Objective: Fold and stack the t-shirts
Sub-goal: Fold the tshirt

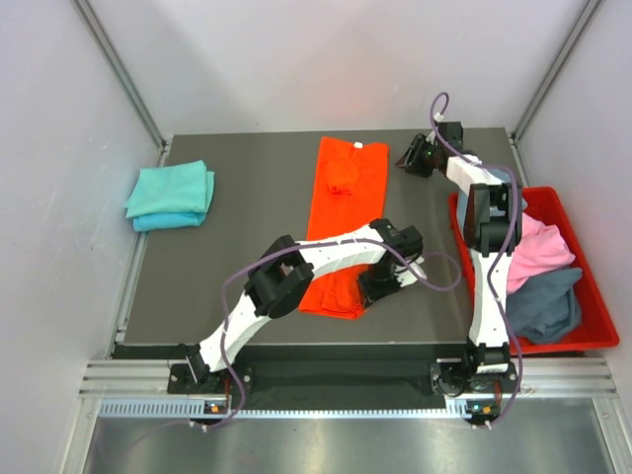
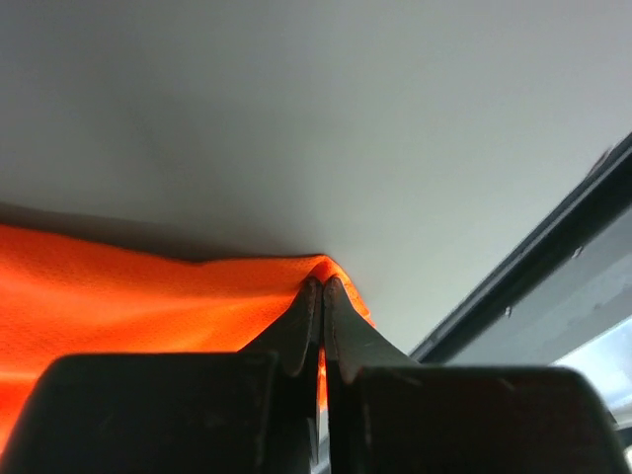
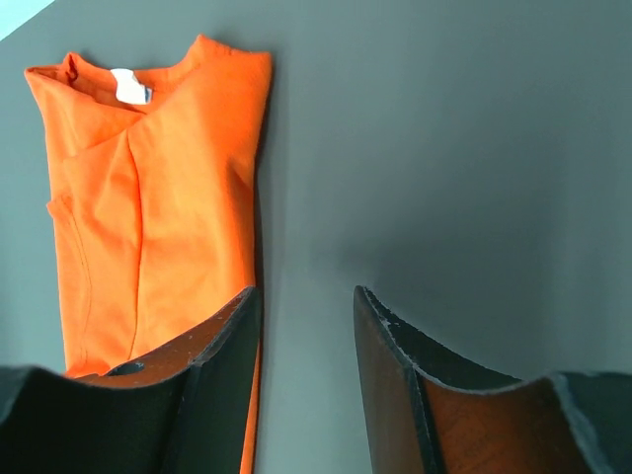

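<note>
Top external: long, narrow orange t-shirt (image 1: 334, 212)

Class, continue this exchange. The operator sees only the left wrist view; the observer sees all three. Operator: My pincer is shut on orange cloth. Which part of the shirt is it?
Observer: The left pincer grips the orange t-shirt at its near end, on the right edge.
Operator: Where is my other pincer?
Observer: The right pincer hangs open beside the collar end, holding nothing.
Operator: Is anything folded already?
Observer: Folded teal t-shirts lie stacked at the left side of the table.
</note>
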Controlling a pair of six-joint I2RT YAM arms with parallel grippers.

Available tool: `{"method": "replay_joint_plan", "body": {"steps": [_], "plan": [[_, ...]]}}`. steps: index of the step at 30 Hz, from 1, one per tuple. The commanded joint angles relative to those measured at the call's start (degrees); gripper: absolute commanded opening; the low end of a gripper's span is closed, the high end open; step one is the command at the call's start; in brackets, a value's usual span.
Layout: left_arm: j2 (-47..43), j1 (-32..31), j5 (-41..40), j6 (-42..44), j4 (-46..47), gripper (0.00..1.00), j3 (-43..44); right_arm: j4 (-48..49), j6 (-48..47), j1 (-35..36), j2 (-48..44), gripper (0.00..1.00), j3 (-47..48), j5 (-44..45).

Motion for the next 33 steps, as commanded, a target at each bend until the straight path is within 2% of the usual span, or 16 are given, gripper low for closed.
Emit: {"method": "replay_joint_plan", "body": {"steps": [1, 9, 10, 12, 13, 17, 23, 27, 30, 33], "plan": [[2.21, -1.29, 0.63, 1.03, 3.27, 0.0, 5.45, 2.29, 0.12, 0.05, -1.17, 0.43, 2.16, -0.59], [4.41, -3.58, -1.91, 1.56, 4.42, 0.0, 11.42, 2.03, -0.94, -0.22, -3.18, 0.43, 1.54, -0.33], [4.33, -3.67, -2.27, 1.91, 4.42, 0.02, 11.7, 2.12, -1.46, -0.39, -3.54, 0.44, 1.45, -0.5], [3.19, -3.76, -5.5, 1.56, 4.42, 0.19, 11.09, 2.03, -2.34, -0.57, -5.11, 0.44, 1.54, -0.85], [2.31, -3.67, -6.91, 1.39, 4.59, 0.31, 10.56, 2.03, -2.78, -1.09, -5.91, 0.44, 1.54, -0.94], [-3.84, -3.67, -11.76, 2.09, 5.29, 0.52, 7.57, 1.68, -3.4, -2.85, -10.03, 0.45, 1.63, -2.44], [-12.88, -3.32, -15.88, 2.79, 5.38, 0.56, 4.59, -4.37, -4.45, -7.95, -18.38, 0.48, -1.0, -7.96], [-18.87, -2.53, -18.52, 2.79, 6.7, 0.61, 2.12, -14.39, -6.64, -10.06, -23.64, 0.49, -4.07, -17.35], [-22.74, -2.18, -21.07, 3.23, 7.31, 0.63, 0.28, -18.27, -9.9, -9.71, -30.75, 0.5, -12.58, -20.79], [-26.16, -0.08, -22.4, 3.24, 7.67, 0.66, -1.39, -19.5, -9.29, -9.36, -38.5, 0.51, -23.04, -23.61]]}}
